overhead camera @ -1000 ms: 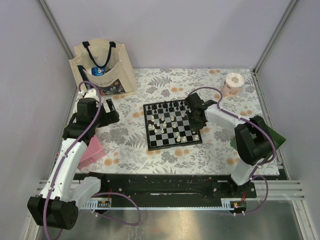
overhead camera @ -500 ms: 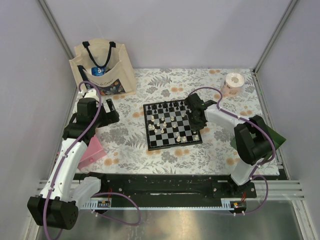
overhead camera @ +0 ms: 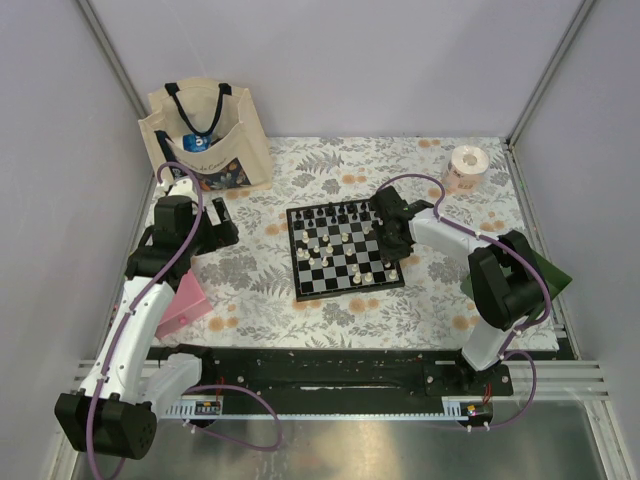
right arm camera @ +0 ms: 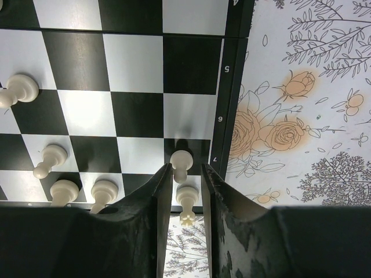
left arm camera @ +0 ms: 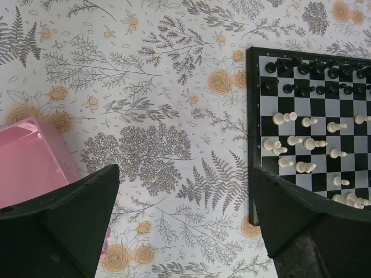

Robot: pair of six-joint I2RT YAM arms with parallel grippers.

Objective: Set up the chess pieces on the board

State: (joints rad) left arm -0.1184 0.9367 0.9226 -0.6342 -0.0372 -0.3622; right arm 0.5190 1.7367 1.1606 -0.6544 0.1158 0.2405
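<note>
One board holds black and cream chess pieces, too many and too small to count surely; left of it one tote bag and one pink box, right of it one cup.

The top view looks steeply down from far off, board centred. The left wrist view faces down, nearer, board at right. The right wrist view sits closest, over its border. All 3 share the board.

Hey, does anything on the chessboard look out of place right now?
Yes. The white pieces are scattered over the middle of the board, not lined up, while the black pieces stand in two rows along one edge. The board also sits slightly askew on the cloth.
</note>
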